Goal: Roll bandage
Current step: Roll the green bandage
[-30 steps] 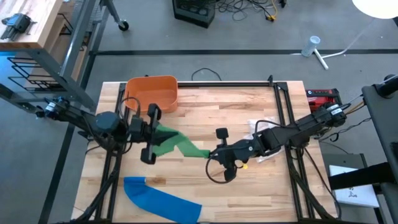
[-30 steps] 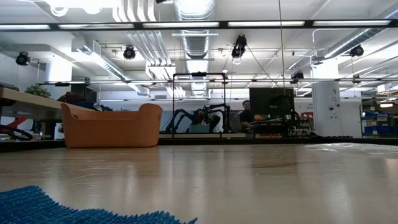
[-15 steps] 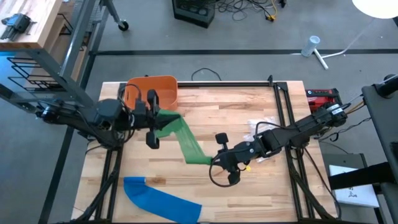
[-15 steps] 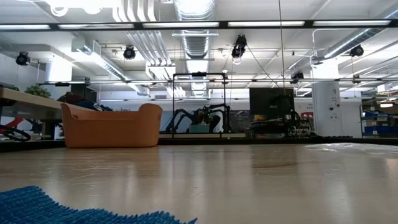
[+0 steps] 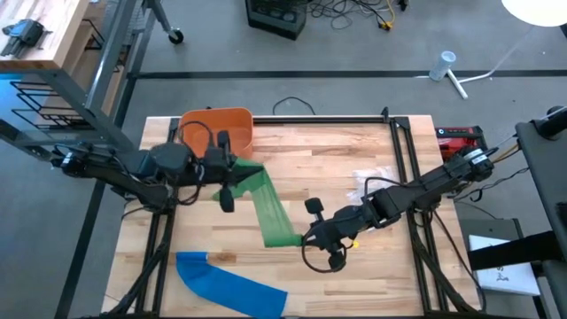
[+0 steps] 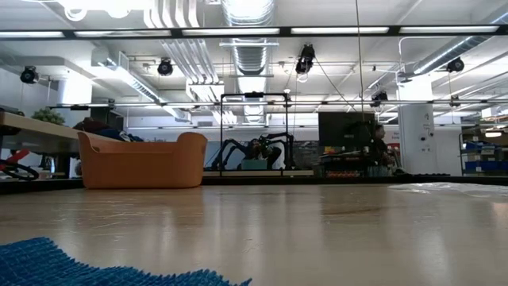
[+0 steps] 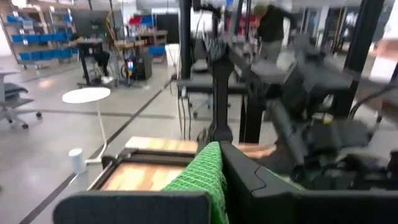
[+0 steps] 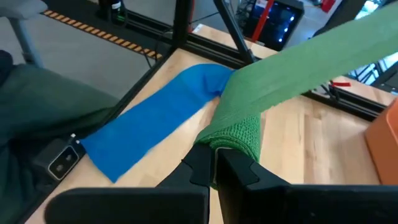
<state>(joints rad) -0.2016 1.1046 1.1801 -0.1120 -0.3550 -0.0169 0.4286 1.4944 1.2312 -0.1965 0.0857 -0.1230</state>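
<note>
A green bandage stretches as a flat band between my two grippers, above the table's middle. My left gripper, in front of the orange basket, is shut on its far end. My right gripper, nearer the front edge, is shut on its near end, which is bunched thick. A blue bandage lies flat on the table at the near left. It also shows in the low view, where neither gripper nor the green bandage appears. My left gripper pinches the green bandage's far end between its two fingers, coming level from the table's left. The band leaves the fingers toward the right gripper, clear of the table. My right gripper pinches the thick, bunched near end between its two fingers, slanting down from the table's right. From there the band runs up and away, drawn straight and clear of the table.
The orange basket stands at the far left of the table. A clear plastic wrapper lies right of the middle. Black frame rails run along the table's sides. Bare wood shows at the near right.
My left gripper has swung toward the table's far edge and a little right, with its end of the green bandage. My right gripper has eased toward the near edge. The band, which ran left to right, now runs from far to near, spread flat and straight.
</note>
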